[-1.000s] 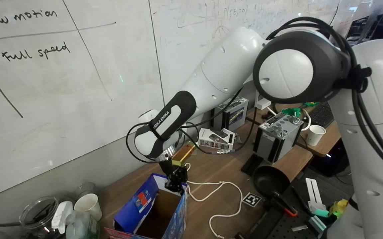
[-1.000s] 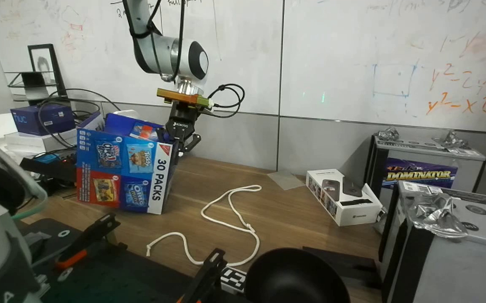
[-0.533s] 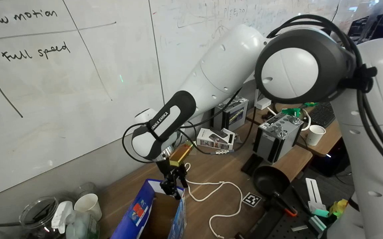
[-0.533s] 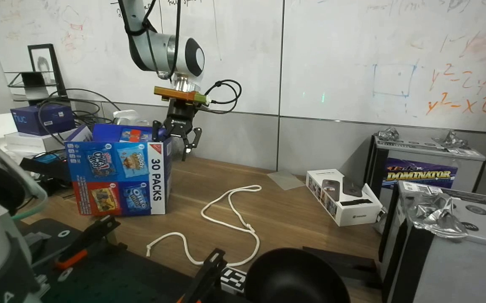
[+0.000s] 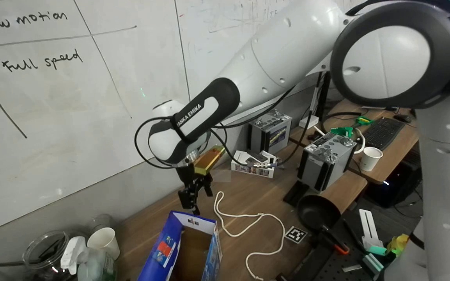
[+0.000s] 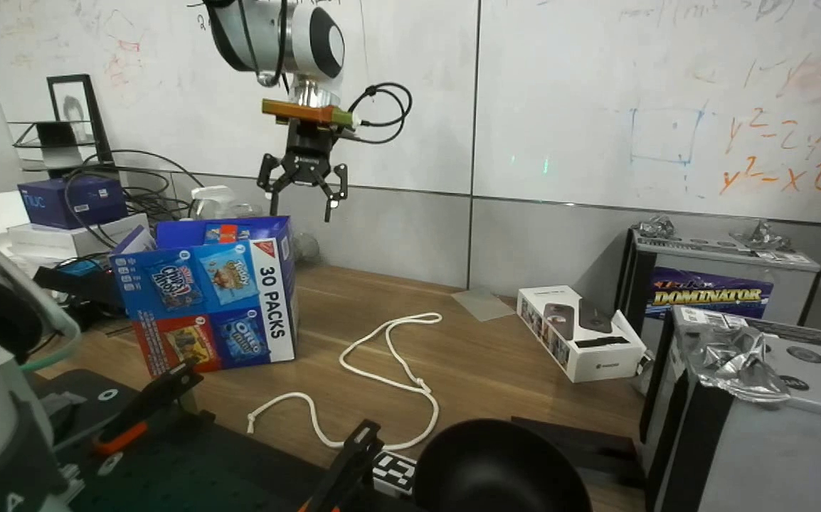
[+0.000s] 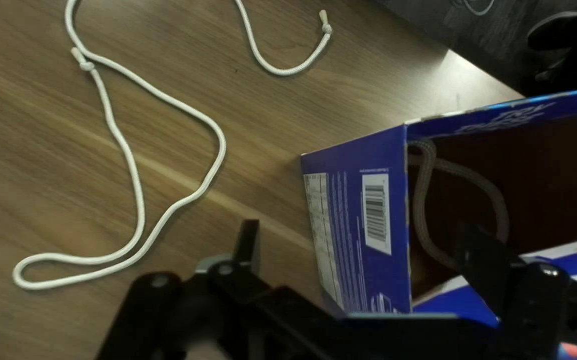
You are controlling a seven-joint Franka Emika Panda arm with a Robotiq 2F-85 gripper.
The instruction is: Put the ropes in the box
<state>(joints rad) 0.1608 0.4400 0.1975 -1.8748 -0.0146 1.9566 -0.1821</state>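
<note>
One white rope [image 6: 421, 387] lies in loose curves on the wooden table beside the box, plain in both exterior views. Inside the box, the wrist view shows a loop of another rope [image 7: 420, 200], dim in the shadow. The blue snack box [image 6: 240, 281] stands with its top open and its printed side towards the camera; its barcoded end wall [image 7: 353, 210] faces the loose rope. Above that end of the box my gripper [image 6: 301, 216] hangs with its jaws spread wide and nothing between them. In the wrist view one finger [image 7: 248, 245] is over the table, the other over the box opening.
A black pan [image 6: 499, 462] and clamps sit at the table's near edge. A white phone carton [image 6: 602, 359] and grey devices [image 5: 326, 156] stand on the far side from the box. A jar, a paper cup [image 5: 104, 242] and a spray bottle are behind the box. The whiteboard wall borders the table.
The jaws have spread apart, and the gripper has risen clear of the box's end edge. The box has shifted and turned slightly. The rope on the table has stayed put.
</note>
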